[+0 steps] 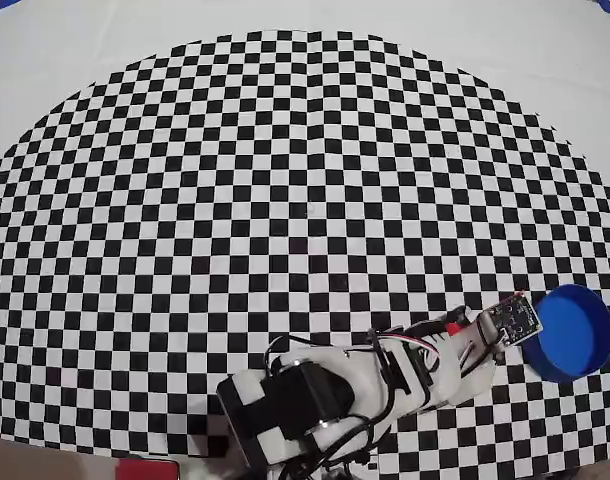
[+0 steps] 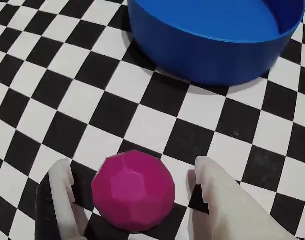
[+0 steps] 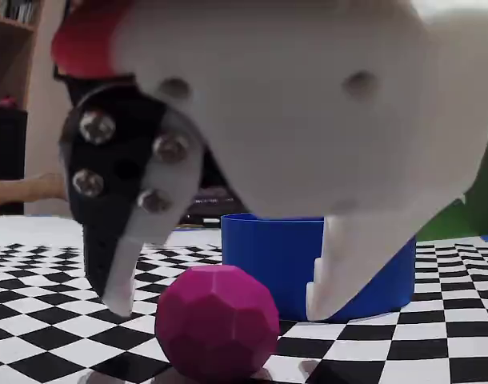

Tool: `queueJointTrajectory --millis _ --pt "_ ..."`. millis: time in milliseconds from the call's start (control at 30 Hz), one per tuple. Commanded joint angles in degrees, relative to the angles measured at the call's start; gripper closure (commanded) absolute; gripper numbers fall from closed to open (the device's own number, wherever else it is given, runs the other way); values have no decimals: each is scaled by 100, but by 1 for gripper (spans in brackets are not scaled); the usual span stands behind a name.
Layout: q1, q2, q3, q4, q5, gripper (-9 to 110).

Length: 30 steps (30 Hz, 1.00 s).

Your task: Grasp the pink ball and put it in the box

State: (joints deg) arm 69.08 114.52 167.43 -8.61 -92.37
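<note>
Pink faceted ball [image 2: 133, 190] sits on the checkered desk [image 2: 52, 85] between the spread fingers of the claw [image 2: 134, 175], which is released, not touching it; the blue box [image 2: 212, 47] stands just beyond

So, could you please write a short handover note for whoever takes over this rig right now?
Gripper: open, fingers on either side of the pink ball, gaps visible on both sides in the wrist view.
Pink ball: resting on the checkered mat, just short of the blue box.
Blue box: empty as far as can be seen.
Done: approach and straddle.
Left: close, lift, carry over the rim, release.
</note>
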Motion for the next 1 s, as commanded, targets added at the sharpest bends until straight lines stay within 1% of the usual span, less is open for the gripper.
queueJointTrajectory --millis 0,967 --pt "-18 -79 -281 -132 44 73" --pt "-70 -712 -527 -325 44 73"
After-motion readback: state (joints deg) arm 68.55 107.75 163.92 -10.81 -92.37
